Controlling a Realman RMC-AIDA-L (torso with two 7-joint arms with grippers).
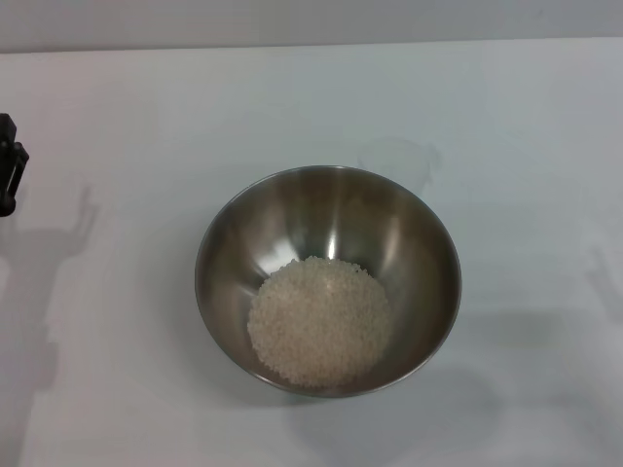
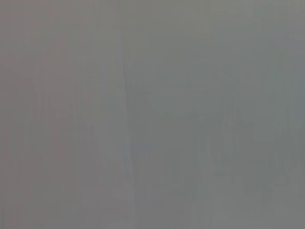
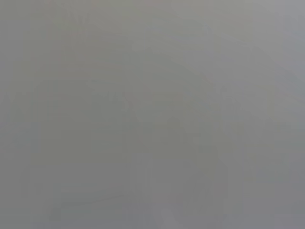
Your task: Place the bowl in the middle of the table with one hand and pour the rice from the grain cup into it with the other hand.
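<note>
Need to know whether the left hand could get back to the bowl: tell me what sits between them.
Nothing visible. Only bare table lies between the left hand at the table's left edge and the bowl, which holds the rice.

Left wrist view: flat grey field edge to edge. Faint vertical streaks, one slightly paler line running down left of centre. No edges or objects distinguishable. Cannot tell what surface this is. Own fingers not seen here.
</note>
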